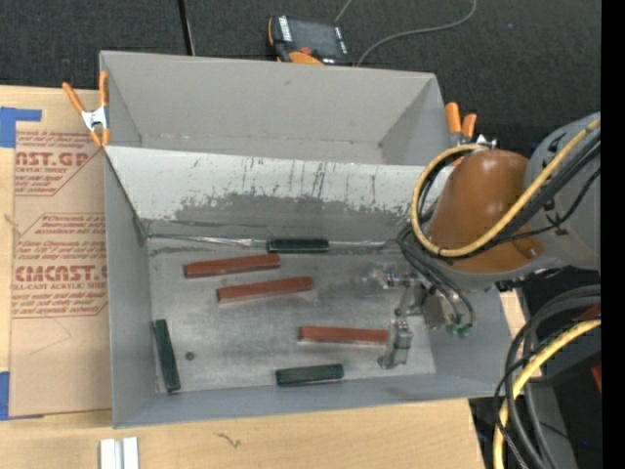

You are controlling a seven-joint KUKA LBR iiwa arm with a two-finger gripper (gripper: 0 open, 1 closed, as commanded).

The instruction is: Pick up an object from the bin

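Roughly left-right lies the red-brown bar (337, 336); tool (396, 346) at its right end.

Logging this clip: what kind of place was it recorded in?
Most likely a robotics lab's bin-picking test cell: a grey metal bin holding a few red-brown bars and dark green bars, a robot gripper reaching in, and a cabled black device on the dark floor behind.
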